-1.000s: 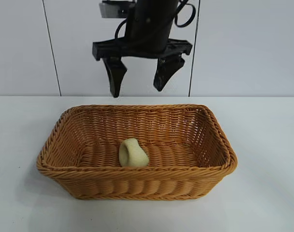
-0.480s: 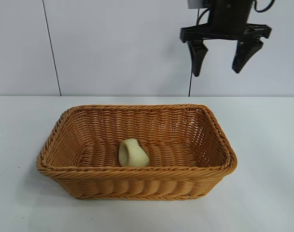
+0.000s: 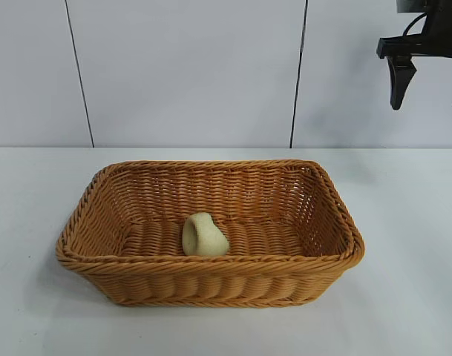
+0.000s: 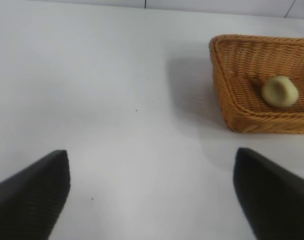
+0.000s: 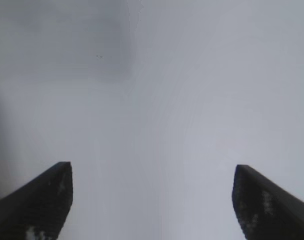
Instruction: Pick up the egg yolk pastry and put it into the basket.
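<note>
Now, pastry: the egg yolk pastry lies inside the basket.
Right gripper: mine, released, high above the table.
Left gripper: spread, empty.

The basket is woven wicker with a ribbed, rough texture and a braided rim, its strands showing a slight sheen. The egg yolk pastry inside it looks smooth and matt, like soft dough. The surface is plain, smooth and matt, and the right gripper has dark matt fingers with a finely ribbed face.
</note>
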Motion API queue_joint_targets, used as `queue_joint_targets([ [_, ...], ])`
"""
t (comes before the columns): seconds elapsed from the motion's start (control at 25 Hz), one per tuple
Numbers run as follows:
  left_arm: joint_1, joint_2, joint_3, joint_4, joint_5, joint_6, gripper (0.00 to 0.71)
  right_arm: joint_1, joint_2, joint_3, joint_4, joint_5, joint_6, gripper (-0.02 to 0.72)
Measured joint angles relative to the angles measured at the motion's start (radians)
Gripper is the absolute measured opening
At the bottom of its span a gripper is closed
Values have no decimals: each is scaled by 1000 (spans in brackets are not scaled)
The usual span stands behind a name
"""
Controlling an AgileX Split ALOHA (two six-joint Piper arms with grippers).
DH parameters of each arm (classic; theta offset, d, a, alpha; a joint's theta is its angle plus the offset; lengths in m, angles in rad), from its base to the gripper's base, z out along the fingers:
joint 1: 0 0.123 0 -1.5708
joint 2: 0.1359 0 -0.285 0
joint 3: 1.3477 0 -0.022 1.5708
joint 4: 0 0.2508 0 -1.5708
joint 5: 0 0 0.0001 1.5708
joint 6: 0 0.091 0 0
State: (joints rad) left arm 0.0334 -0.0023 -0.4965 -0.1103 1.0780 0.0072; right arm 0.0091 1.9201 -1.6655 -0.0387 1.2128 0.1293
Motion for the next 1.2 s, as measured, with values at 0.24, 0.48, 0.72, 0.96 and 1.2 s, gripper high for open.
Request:
queue_joint_targets([
  [0.24,0,0,0,0,0,0,643,6,-280,340,39,3,-33,627],
  [0.48,0,0,0,0,0,0,643,6,-599,668,51,6,-90,627],
  [0.72,0,0,0,0,0,0,643,6,-946,968,57,-95,-117,627],
  [0.96,0,0,0,0,0,0,643,6,-1301,1166,67,-164,-144,627],
  [1.2,0,0,0,0,0,0,643,6,-1611,1170,75,-188,-146,627],
])
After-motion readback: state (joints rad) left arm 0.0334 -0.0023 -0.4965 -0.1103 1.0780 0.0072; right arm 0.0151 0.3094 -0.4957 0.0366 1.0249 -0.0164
